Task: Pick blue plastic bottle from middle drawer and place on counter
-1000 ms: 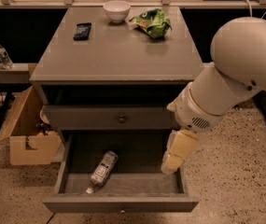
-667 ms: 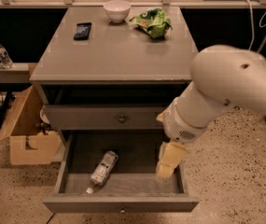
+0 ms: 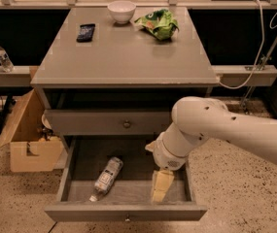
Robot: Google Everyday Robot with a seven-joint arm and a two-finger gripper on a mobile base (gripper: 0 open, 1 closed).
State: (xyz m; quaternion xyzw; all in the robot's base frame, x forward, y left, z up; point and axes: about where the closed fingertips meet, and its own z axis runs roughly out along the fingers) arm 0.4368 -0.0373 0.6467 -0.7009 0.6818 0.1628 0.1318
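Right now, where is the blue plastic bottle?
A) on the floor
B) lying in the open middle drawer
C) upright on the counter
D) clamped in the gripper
B: the blue plastic bottle lies on its side in the middle drawer, apart from the gripper at the drawer's other end.

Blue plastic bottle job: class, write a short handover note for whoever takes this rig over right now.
Gripper: low over the right side of the open middle drawer, apart from the bottle.
Blue plastic bottle: lying on its side on the drawer floor, left of centre, untouched.
Counter: bottle not on it.
Done: drawer is open.
Left: move the gripper left to the bottle, grasp it, lift it, set it on the counter.
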